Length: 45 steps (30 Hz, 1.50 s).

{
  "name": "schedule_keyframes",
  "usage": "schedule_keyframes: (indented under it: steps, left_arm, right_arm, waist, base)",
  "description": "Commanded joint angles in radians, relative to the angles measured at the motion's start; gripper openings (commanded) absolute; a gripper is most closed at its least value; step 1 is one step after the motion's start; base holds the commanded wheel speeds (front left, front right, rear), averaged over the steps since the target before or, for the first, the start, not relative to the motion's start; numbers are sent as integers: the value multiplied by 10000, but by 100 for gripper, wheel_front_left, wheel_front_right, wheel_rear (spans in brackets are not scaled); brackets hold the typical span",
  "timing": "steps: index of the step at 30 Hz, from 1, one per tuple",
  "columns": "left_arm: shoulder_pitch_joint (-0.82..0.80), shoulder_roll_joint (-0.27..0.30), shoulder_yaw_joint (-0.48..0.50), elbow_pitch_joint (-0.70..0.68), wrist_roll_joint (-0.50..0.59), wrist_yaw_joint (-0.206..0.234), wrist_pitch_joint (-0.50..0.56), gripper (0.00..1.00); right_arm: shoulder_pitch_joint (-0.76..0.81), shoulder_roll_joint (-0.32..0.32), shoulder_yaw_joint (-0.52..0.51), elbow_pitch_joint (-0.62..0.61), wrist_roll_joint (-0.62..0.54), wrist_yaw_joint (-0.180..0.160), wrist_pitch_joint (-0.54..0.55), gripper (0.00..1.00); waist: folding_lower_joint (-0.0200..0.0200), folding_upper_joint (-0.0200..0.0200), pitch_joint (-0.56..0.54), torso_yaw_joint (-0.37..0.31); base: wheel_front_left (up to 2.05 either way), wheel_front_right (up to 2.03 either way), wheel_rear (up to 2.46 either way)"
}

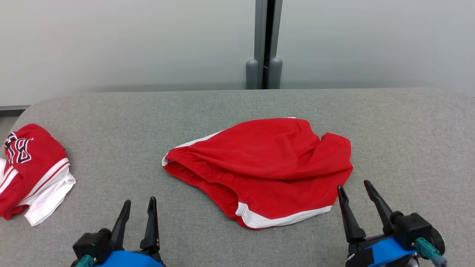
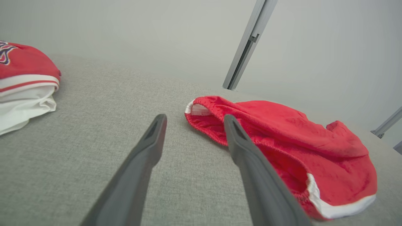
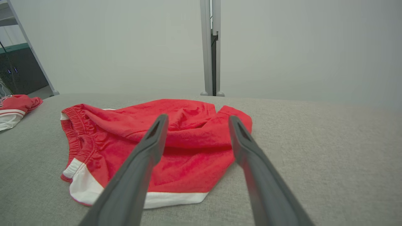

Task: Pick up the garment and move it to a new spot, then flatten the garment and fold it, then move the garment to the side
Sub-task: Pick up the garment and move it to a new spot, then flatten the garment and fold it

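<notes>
right tool, spread empty, is sitting just right of the red shorts, nearer than the spread left tool.

Red shorts: crumpled on grey table, centre.
Right gripper: jaws apart, tips beside the fabric.
</notes>
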State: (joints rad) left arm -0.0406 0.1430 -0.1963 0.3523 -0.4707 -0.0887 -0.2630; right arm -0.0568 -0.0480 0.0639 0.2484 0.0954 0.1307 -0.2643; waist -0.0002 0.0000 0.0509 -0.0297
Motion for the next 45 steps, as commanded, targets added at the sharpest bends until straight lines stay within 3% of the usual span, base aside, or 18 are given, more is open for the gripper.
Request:
schedule_keyframes:
  steps: [1, 20, 32, 39, 45]
  left_arm:
    - [268, -118, 144, -101, 146, -76, -27, 100]
    - [709, -508, 715, -122, 645, -288, -26, 100]
    - [460, -610, 587, -23, 891, -364, -27, 100]
    - [-252, -664, -1300, 103, 1056, -453, 603, 100]
    - [-1161, -462, -3040, 599, 302, -420, 1580, 100]
  right_arm:
    - [237, -44, 62, 116, 124, 1, -2, 100]
    - [130, -44, -307, 647, 92, 1, -2, 100]
    - [-12, -42, -418, 613, 29, 1, -2, 100]
    - [-195, -44, -423, 610, 41, 1, -2, 100]
    - [-412, -44, -332, 612, 92, 1, -2, 100]
  waist:
    - [2, 0, -119, -6]
    - [2, 0, -277, -8]
    - [2, 0, -140, -15]
    - [2, 0, 153, -134]
    - [2, 0, 461, -464]
  base:
    - [0, 0, 0]
    - [0, 0, 0]
    - [0, 0, 0]
    - [0, 0, 0]
    - [0, 0, 0]
